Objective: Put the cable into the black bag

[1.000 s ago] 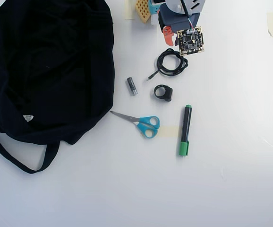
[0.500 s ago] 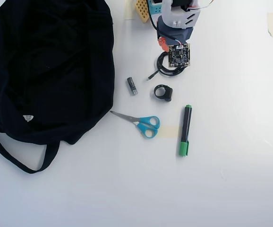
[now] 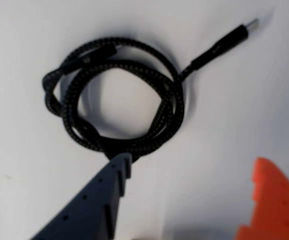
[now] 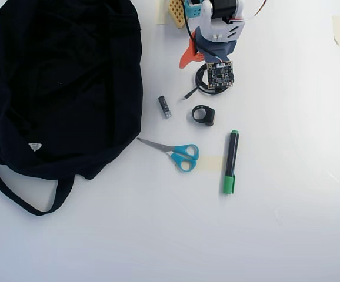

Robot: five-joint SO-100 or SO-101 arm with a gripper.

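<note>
1. Black braided cord: the cable [image 3: 119,107] lies in a small loose coil on the white table [image 4: 287,235], its plug end [image 3: 234,37] sticking out toward the upper right of the wrist view.
2. The gripper [image 3: 189,172] stands spread wide just over the coil, holding nothing. In the wrist view the dark blue finger [image 3: 97,200] has its tip at the coil's near edge; whether it touches the cord cannot be told. The orange finger [image 3: 272,200] stands off to the right, clear of the cord.
3. From overhead, the arm [image 4: 217,23] reaches down from the top edge, and a small circuit board [image 4: 220,73] on its wrist covers most of the cable [image 4: 200,82]. Only the coil's left and bottom arcs, a bit of its right edge and the short plug end show there.
4. The black bag [image 4: 64,82] fills the upper left of the overhead view, well apart from the cable, its long strap [image 4: 23,200] looping below it and a small white label [image 4: 35,146] near its lower edge.
5. Between bag and cable lies a small dark cylinder [image 4: 165,107]. Below the coil sits a solid black ring-shaped clip [image 4: 203,115].
6. Further down lie blue-handled scissors [image 4: 179,154] and a green and black marker [image 4: 230,162], side by side but apart.
</note>
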